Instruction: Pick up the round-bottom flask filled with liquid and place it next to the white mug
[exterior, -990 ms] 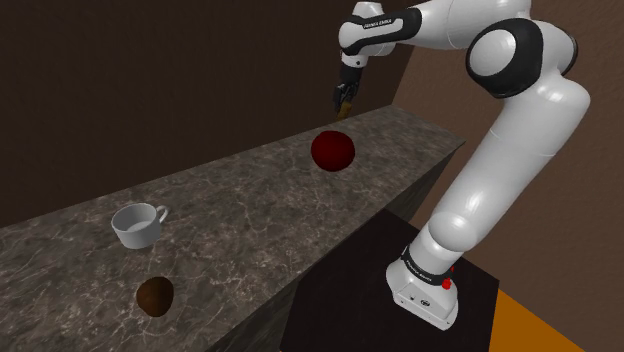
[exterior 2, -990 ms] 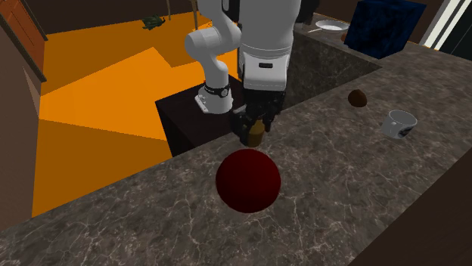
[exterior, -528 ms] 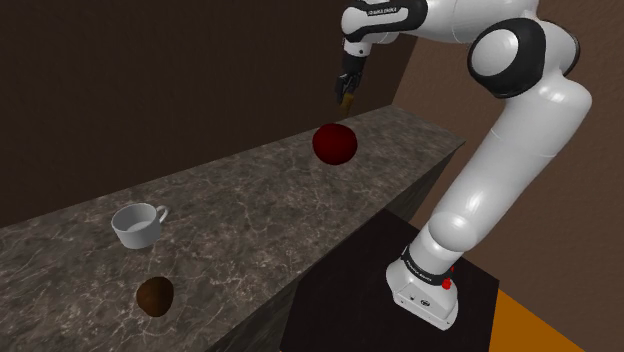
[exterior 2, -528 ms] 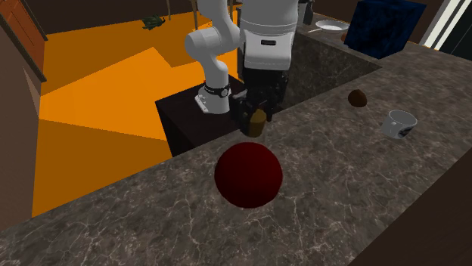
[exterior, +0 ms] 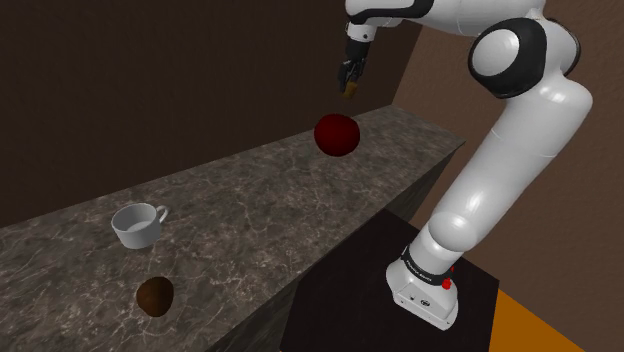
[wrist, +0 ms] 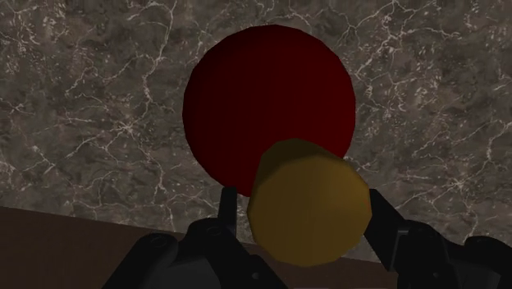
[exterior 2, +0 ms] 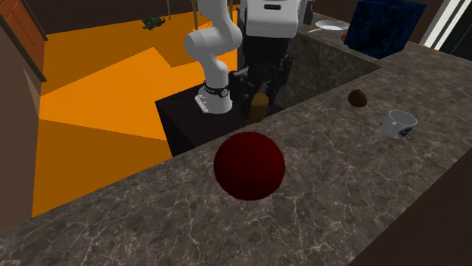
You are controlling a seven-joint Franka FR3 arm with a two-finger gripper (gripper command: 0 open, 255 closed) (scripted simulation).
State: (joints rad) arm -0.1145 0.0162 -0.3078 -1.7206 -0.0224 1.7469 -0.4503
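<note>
one dark red round flask [exterior: 337, 133], one white mug [exterior: 137, 225], one brown rounded lump [exterior: 154, 295], one blue box [exterior 2: 386, 26], one white plate [exterior 2: 331, 26], one marbled counter [exterior: 250, 230].

Item 1: round-bottom flask [exterior: 337, 134]. I log a dark red globe with a short ochre neck, neck uppermost. The end effector [exterior: 349, 88] clasps it at the neck, and the globe hangs just above the tabletop [exterior: 250, 215].
Item 2: mug [exterior: 137, 225]. White, upright, standing on the tabletop, well apart from the flask.
</note>
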